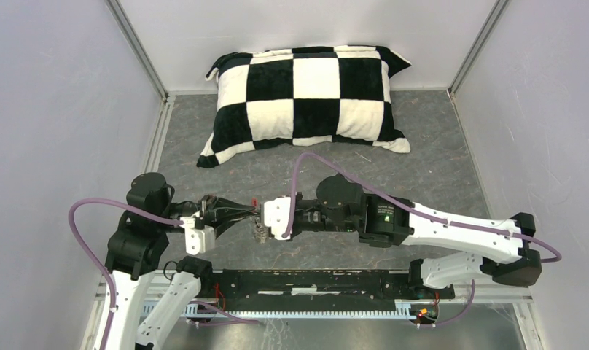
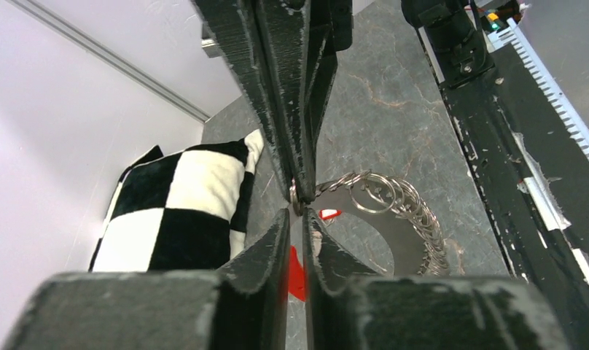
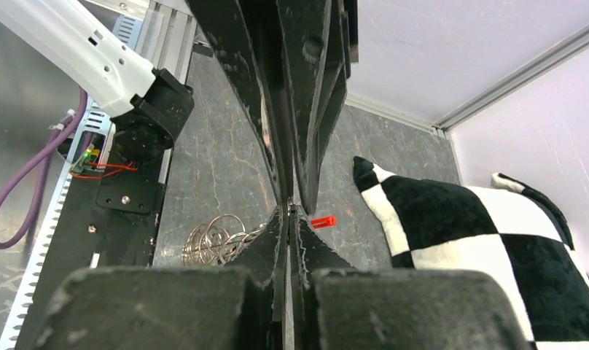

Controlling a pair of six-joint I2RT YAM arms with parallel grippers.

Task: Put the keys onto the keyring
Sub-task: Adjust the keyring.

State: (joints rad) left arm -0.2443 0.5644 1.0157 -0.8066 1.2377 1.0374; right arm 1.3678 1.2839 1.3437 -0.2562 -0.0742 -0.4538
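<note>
Over the middle of the table [image 1: 423, 168], the left gripper [image 2: 297, 208] and right gripper [image 3: 290, 208] meet tip to tip, one reaching in from each side. The keyring [image 2: 421, 222], a silvery coil, sits between them, its length trailing from the tips toward the near edge. The left jaws, almost together, seem to pinch its end, and the right jaws are pressed fully together, on what I cannot tell.
</note>
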